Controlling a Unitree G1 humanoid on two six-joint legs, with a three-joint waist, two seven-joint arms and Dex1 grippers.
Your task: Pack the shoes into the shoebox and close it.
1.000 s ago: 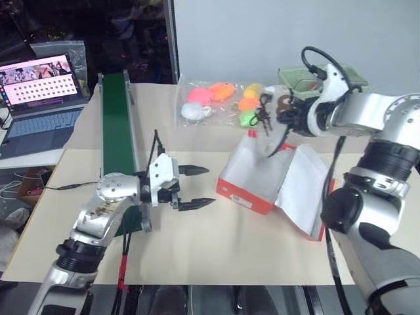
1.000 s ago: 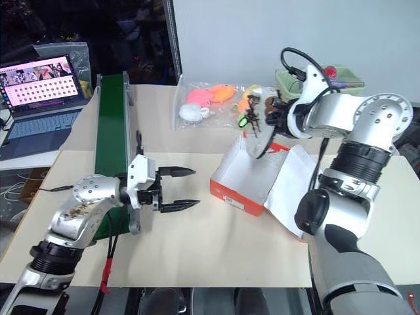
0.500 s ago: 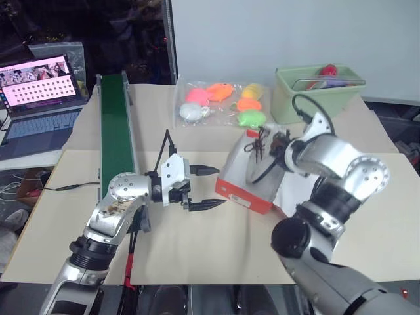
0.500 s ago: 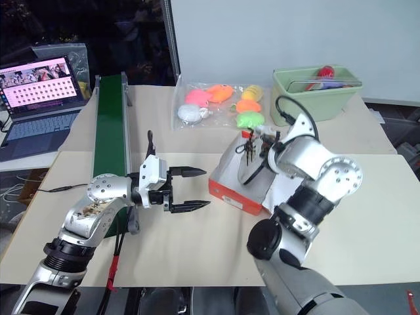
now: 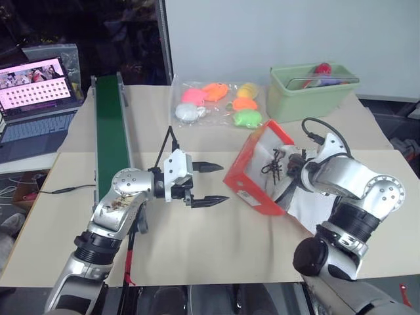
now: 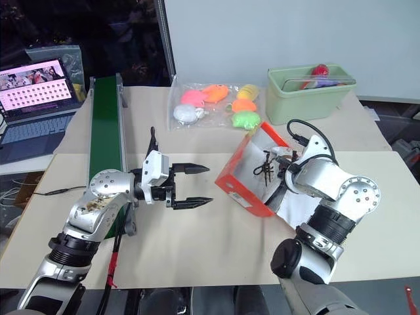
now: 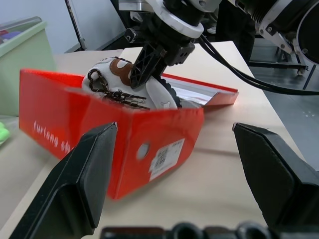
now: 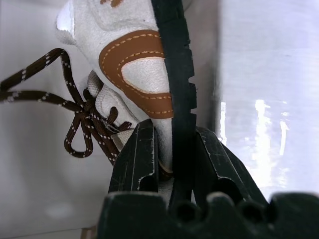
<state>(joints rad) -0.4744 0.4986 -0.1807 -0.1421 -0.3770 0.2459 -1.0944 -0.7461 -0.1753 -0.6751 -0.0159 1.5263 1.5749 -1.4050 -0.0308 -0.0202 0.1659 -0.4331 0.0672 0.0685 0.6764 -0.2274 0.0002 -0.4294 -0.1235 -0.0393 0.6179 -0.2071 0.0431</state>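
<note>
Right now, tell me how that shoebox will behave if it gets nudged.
The shoebox looks like thin cardboard and already sits tilted, so it probably slides or tips easily. Its open lid lies loose and likely flops. The shoe entering adds little weight.

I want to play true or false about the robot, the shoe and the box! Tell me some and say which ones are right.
1. The right gripper is pinching a shoe. True.
2. The shoe is going into the green bin. False: it is at the opening of the red shoebox.
3. The left gripper is open and holds nothing. True.
4. The shoebox lid is shut. False: the box is open and you can see its white inside.
5. The bag of colourful toys sits inside the shoebox. False: it lies on the table behind the box.
</note>
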